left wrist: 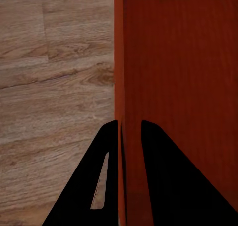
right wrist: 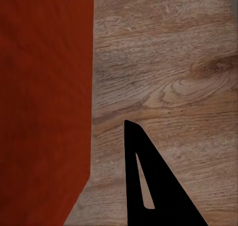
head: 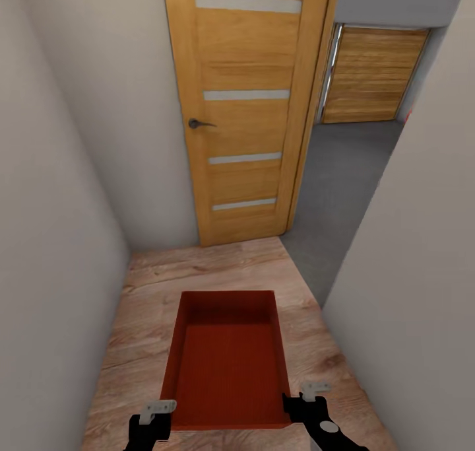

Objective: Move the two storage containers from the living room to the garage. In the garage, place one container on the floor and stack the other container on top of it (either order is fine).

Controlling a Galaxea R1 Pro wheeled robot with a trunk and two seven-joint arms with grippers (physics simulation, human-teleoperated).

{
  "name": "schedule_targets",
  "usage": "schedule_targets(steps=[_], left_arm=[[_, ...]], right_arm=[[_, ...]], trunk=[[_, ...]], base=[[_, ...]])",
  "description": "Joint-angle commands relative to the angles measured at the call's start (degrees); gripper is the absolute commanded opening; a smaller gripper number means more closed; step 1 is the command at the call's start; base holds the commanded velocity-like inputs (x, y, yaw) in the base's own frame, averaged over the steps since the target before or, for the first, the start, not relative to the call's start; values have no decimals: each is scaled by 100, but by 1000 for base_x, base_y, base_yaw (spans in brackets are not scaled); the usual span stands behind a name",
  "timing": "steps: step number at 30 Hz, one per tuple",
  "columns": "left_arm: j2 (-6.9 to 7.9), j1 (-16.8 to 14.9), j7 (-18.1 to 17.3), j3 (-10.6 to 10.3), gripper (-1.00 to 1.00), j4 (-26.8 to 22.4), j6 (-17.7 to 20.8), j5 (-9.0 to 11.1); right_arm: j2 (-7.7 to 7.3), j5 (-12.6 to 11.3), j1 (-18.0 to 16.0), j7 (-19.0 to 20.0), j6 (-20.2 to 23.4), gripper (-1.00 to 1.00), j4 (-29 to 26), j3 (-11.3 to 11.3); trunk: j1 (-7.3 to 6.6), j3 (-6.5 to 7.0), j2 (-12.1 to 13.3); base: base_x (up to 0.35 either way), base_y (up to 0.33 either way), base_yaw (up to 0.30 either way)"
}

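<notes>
One orange-red storage container (head: 227,365), open-topped and empty, hangs level just above the wood-plank floor (head: 152,292) in front of me. My left gripper (head: 158,413) is at its near left corner. In the left wrist view the left gripper (left wrist: 128,123) is shut on the container's (left wrist: 183,62) thin wall, one finger on each side. My right gripper (head: 298,401) sits at the near right corner. In the right wrist view one finger (right wrist: 146,186) shows beside the container (right wrist: 44,87), with a strip of floor between; the other finger is hidden.
I stand in a narrow hallway between pale walls (head: 53,240). An open wooden door (head: 244,107) with a dark handle (head: 198,123) is straight ahead. To its right an opening leads onto a dark grey floor (head: 343,173) with a wooden garage door (head: 373,74) beyond.
</notes>
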Motion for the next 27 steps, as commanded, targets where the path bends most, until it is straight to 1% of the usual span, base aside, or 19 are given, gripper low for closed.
schedule_targets(steps=[1, 12, 18, 27], left_arm=[[3, -5, 46, 92, -100, -5, -16, 45], [3, -5, 46, 92, -100, -4, -16, 44], [3, -5, 46, 92, -100, -5, -17, 41], [3, -5, 46, 92, -100, -5, -17, 44]], right_arm=[[-94, -3, -5, -64, -21, -100, 6, -44], [-94, -3, -5, -64, -21, -100, 6, -44], [-94, -3, -5, -64, -21, -100, 6, -44], [-94, -3, -5, -64, -21, -100, 6, -44]], trunk=[[2, -4, -2], [2, -4, -2], [2, -4, -2], [2, -4, -2]], base=[[157, 205, 0], [108, 262, 0], [35, 58, -34], [3, 5, -231]])
